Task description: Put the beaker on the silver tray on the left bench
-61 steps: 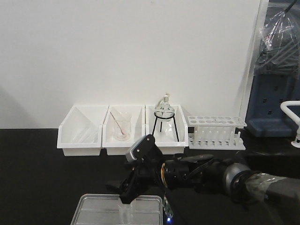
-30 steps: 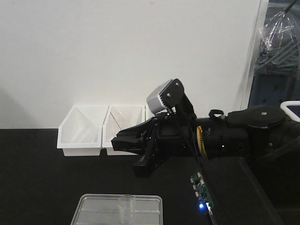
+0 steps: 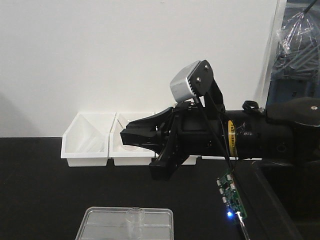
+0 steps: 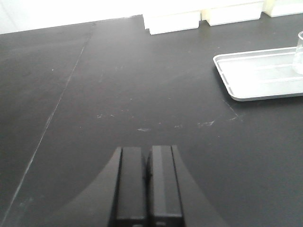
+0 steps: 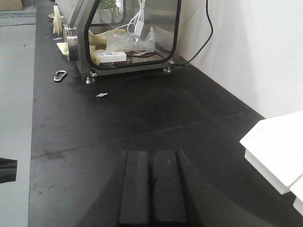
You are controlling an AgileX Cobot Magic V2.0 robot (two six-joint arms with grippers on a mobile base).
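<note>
We see the beaker (image 3: 135,221) standing upright inside the silver tray (image 3: 100,226), near the middle of it, and nothing touches it. The tray lies flat on the left bench (image 3: 50,190), at the near edge of the front view. In the left wrist view the same tray (image 4: 255,75) is at the right side of the picture, and only a part of the beaker (image 4: 298,49) shows at the right border, on the far right part of the tray. The left gripper (image 4: 147,189) is low in that view with its two black fingers (image 4: 130,184) pressed flat one against the other, with nothing between them; it is well apart from the tray. The right gripper (image 5: 152,189) shows the same state in its own view: the fingers (image 5: 135,187) are together and they hold nothing. In the front view this right gripper (image 3: 131,136) is raised above the black worktop, pointing to the left, in front of the white plastic bins (image 3: 85,140) that stand against the wall, and it is well above the tray and the beaker. A grey camera block (image 3: 190,80) sits on top of the arm. A small green circuit board (image 3: 231,197) with a blue light hangs under the arm. The right wrist view also shows a metal-framed cabinet (image 5: 128,33) far along the bench and a carabiner (image 5: 60,75) lying near it.
</note>
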